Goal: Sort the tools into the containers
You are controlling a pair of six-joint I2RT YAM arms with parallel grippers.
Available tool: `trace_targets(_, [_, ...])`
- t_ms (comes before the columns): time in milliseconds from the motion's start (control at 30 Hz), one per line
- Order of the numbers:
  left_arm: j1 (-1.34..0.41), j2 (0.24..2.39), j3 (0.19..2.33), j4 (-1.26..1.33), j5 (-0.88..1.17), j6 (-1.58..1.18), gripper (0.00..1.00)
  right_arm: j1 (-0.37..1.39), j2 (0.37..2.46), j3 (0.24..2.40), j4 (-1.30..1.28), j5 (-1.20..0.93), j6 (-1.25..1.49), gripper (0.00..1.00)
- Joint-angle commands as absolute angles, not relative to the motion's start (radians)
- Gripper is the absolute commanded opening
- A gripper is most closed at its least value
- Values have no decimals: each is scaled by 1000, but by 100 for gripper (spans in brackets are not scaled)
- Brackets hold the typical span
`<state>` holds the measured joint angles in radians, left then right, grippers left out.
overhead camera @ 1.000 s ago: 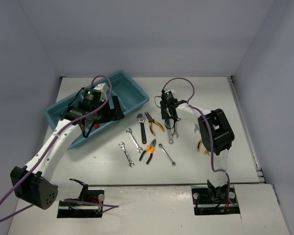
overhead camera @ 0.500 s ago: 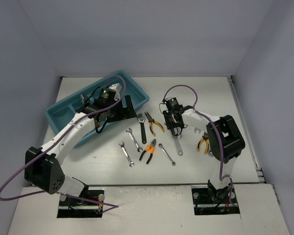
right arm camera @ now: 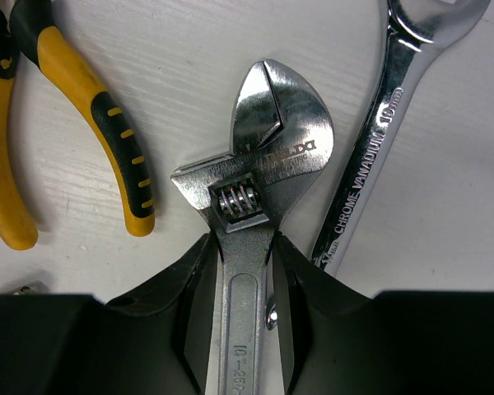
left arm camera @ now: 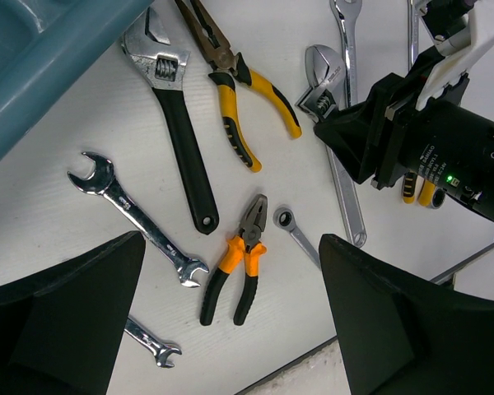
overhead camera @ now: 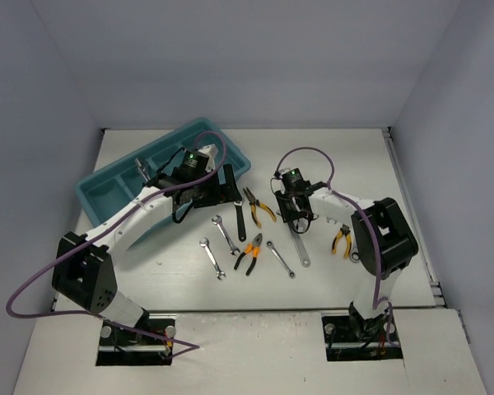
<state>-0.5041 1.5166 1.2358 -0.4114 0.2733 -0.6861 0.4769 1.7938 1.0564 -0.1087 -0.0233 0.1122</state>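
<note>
My right gripper [right arm camera: 245, 247] is shut on the handle of a silver adjustable wrench [right arm camera: 272, 156], low over the table; in the top view the gripper [overhead camera: 293, 216] holds it with the handle [overhead camera: 300, 249] pointing toward me. My left gripper [left arm camera: 230, 243] is open and empty, hovering beyond orange-and-black pliers [left arm camera: 235, 271]. It sits by the right end of the teal tray [overhead camera: 107, 191] in the top view [overhead camera: 226, 186]. Under it lie a black-handled adjustable wrench [left arm camera: 177, 123], yellow pliers [left arm camera: 243, 99] and a silver open-end wrench [left arm camera: 140, 222].
A long combination wrench [right arm camera: 387, 132] lies right beside the held wrench, with a yellow pliers handle [right arm camera: 99, 123] on its other side. Another pair of pliers [overhead camera: 341, 240] lies on the near side of the right forearm. A small wrench [overhead camera: 212, 257] and a ring-end wrench [overhead camera: 281, 258] lie nearer me.
My left gripper swung right, from over the tray to over the loose tools. My right gripper moved toward me, and the silver adjustable wrench shifted with it.
</note>
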Motion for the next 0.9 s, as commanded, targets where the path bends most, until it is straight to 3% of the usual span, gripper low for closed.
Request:
trace_targets(0, [-508,1475,1258,-356,285,-690,85,495,1754,1037,-100,-5,148,0])
trace_targets(67, [-507,1473,1256,-356,287,-689,85,509,1751,1034,-108,6,162,2])
trace_targets(400, [-508,1465,1245,-364,293,-684,85,520,1758,1030,-222,27,207,44])
trace_targets(600, [-508,1451,1246,-388,281,-661,85,520,1796,1060,-289,15,201,48])
trace_targets(867, [-506,1453,1250,-391,279,-652,85,520,1865,1106,-302,-48,157,43])
